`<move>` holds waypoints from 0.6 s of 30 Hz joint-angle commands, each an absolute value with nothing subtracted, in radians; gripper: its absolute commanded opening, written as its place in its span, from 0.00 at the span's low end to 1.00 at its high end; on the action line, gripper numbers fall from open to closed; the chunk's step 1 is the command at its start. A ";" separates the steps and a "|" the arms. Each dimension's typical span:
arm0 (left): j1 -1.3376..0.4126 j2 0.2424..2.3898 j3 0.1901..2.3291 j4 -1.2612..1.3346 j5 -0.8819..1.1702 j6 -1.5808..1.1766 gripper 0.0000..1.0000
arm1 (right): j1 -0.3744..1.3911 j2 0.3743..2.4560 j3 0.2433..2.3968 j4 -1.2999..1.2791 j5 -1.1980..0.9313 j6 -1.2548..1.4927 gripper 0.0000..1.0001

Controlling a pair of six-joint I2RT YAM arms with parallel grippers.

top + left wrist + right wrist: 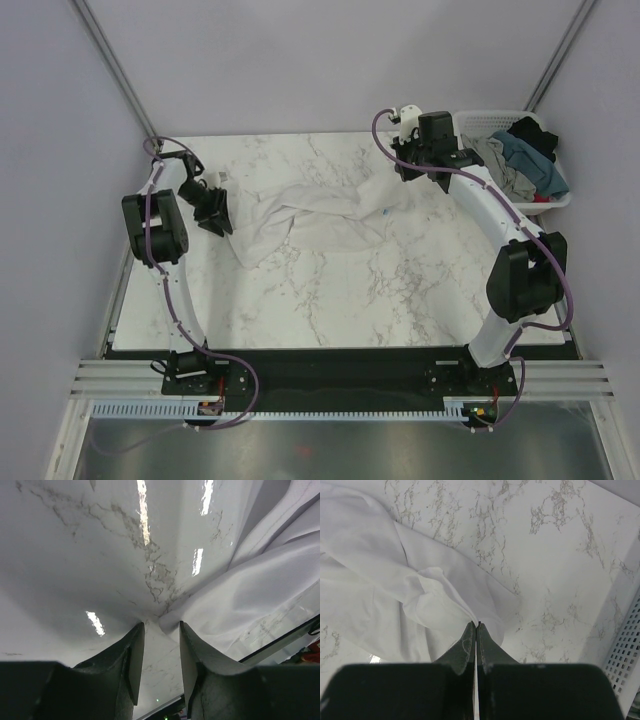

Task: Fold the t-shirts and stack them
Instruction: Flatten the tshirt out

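A large white t-shirt (320,215) lies crumpled across the middle of the marble table (330,300). My left gripper (222,222) is low at the shirt's left edge. Its jaws stand apart in the left wrist view (161,625), and a corner of the white t-shirt (250,595) lies right at the fingertips (137,630). My right gripper (402,178) is at the shirt's right edge. In the right wrist view it (477,624) is shut on a pinched fold of the white t-shirt (380,580), which rises in a small peak to the tips.
A white lattice basket (480,116) stands at the back right corner, holding a grey shirt (500,165), a teal-blue one (525,150) and a black one (535,135). The basket's wall (625,655) is close on the right of the right gripper.
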State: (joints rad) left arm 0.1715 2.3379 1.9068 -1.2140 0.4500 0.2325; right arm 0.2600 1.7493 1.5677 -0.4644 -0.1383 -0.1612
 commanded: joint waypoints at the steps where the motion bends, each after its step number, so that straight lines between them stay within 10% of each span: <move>1: 0.161 2.359 1.948 -1.216 0.479 0.241 0.41 | 0.261 1.750 1.606 -0.448 -0.130 -0.170 0.00; 9: 0.135 2.362 1.947 -1.216 0.489 0.242 0.34 | 0.261 1.743 1.597 -0.446 -0.118 -0.178 0.00; 18: 0.135 2.336 1.948 -1.223 0.466 0.244 0.02 | 0.259 1.730 1.598 -0.443 -0.077 -0.192 0.00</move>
